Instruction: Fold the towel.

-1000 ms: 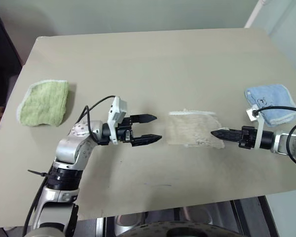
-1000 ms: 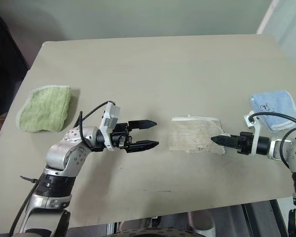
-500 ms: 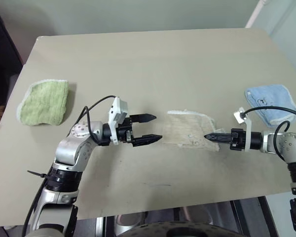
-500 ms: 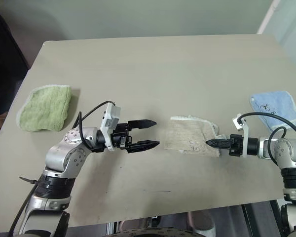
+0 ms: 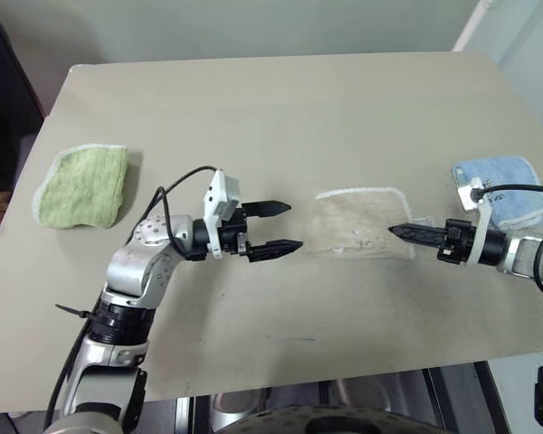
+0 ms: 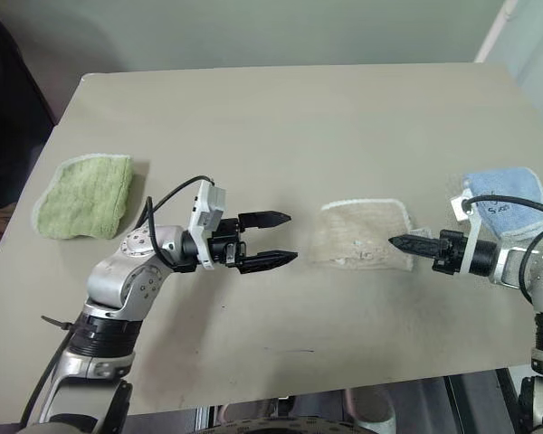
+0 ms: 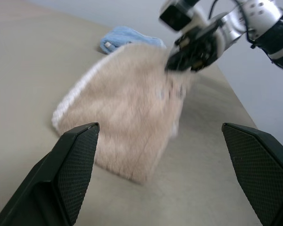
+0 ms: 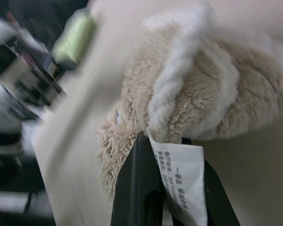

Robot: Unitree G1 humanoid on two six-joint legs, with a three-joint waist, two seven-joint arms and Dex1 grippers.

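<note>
beige towel (image 5: 360, 225) mid-table, right gripper (image 5: 400, 232) pinching its edge; left gripper (image 5: 290, 227) agape beside

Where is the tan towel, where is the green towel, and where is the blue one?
tan towel (image 6: 362, 233): right eye view, on the middle of its top layer.
green towel (image 6: 83, 195): right eye view, on its middle.
blue towel (image 6: 511, 193): right eye view, on its top surface, behind the cable.

Both arms: silver-grey jointed housings, black wrist sections, white camera brackets, looped black cables; left gripper (image 5: 282, 226) and right gripper (image 5: 400, 232) with black tapered fingers.
</note>
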